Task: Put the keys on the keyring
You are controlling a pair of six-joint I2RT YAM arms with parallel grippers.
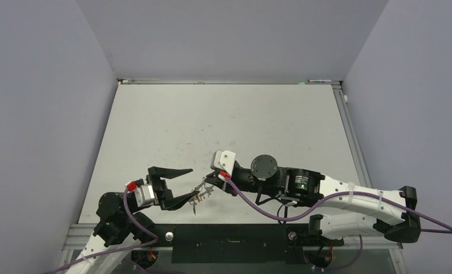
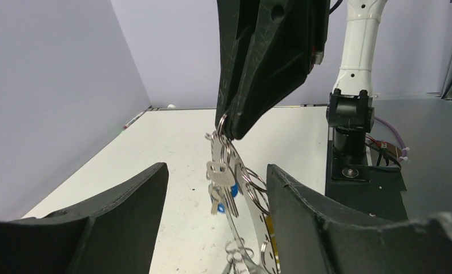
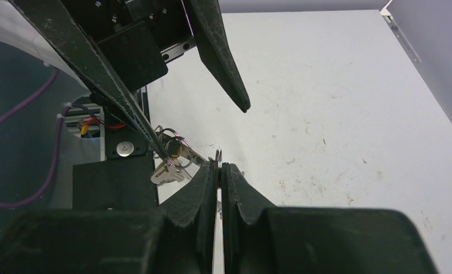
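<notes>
Left gripper [image 2: 217, 170]: black fingers apart, flanking small silver keys [image 2: 219, 174] hanging from large silvery metal keyring [image 2: 247, 231]. Right gripper [image 3: 220, 168]: fingers clamped on the ring's rim. Likely step: left grasp of the hanging keys. Next: left closes its fingers.

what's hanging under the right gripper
The keyring, pinched at its top, with keys and small loops dangling from it. Its lower keys show past a finger of the left gripper.
</notes>
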